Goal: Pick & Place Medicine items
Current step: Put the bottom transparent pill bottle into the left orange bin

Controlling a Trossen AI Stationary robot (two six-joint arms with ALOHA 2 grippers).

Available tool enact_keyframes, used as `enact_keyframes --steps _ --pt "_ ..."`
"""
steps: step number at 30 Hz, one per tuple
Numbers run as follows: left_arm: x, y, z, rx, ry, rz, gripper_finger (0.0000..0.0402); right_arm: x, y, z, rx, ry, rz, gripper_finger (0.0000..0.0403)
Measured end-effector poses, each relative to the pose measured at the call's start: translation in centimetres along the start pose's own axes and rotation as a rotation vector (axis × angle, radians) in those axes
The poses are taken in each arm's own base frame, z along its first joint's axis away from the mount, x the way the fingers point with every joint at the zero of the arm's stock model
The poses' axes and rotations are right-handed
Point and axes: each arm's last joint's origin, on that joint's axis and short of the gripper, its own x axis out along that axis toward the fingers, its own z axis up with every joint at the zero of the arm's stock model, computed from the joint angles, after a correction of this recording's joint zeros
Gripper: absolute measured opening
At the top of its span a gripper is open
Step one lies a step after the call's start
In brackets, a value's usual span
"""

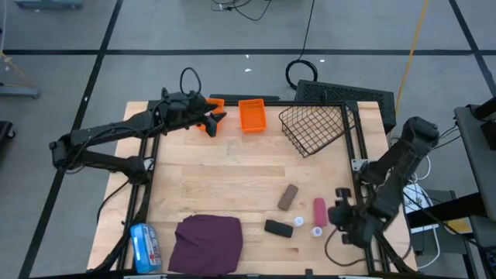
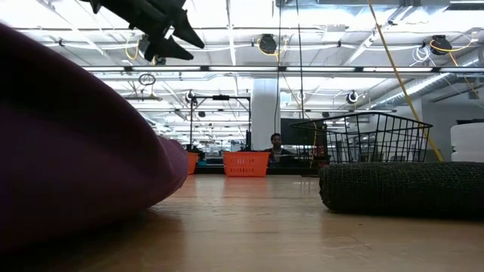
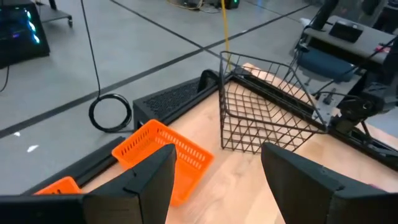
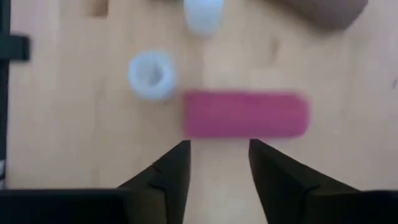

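Observation:
The medicine items lie near the table's right near corner. In the high view they are a pink tube [image 1: 318,211], a grey-brown oblong [image 1: 288,197], a black oblong [image 1: 279,228] and two tiny white bottles [image 1: 298,222] [image 1: 318,231]. My right gripper [image 1: 341,211] is open, just right of the pink tube. In the right wrist view its open fingers [image 4: 219,155] stop short of the pink tube [image 4: 245,114], with a white bottle [image 4: 152,74] beside it. My left gripper [image 1: 213,120] is open and waits raised near the far edge, beside an orange basket [image 1: 252,115].
A black wire basket [image 1: 318,128] stands tilted at the far right corner. A purple cloth [image 1: 208,242] and a blue-and-white packet [image 1: 143,246] lie at the near edge. The table's middle [image 1: 225,174] is bare wood. A dark frame borders the table's sides.

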Motion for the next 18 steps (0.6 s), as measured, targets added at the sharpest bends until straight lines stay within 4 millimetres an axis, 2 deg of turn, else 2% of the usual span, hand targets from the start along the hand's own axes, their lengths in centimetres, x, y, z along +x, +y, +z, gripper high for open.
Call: enact_keyframes --steps 4,9,14,18 --pt "-0.1 -0.6 -0.2 -0.030 -0.001 0.002 0.0246 0.6 2.4 -1.9 0.028 -0.057 0.016 0.0117" --pt "-0.2 -1.2 -0.3 -0.034 -0.013 0.008 0.0246 2.0 4.3 -3.1 0.022 -0.167 0.029 0.0104" --pt "-0.3 -1.9 -0.2 -0.048 -0.034 -0.018 0.0246 4.0 5.0 -3.6 0.024 -0.143 0.102 0.0097" --pt "-0.4 -2.6 -0.2 -0.048 -0.051 -0.050 0.0246 6.3 4.5 -4.5 0.066 -0.139 0.104 0.0095"
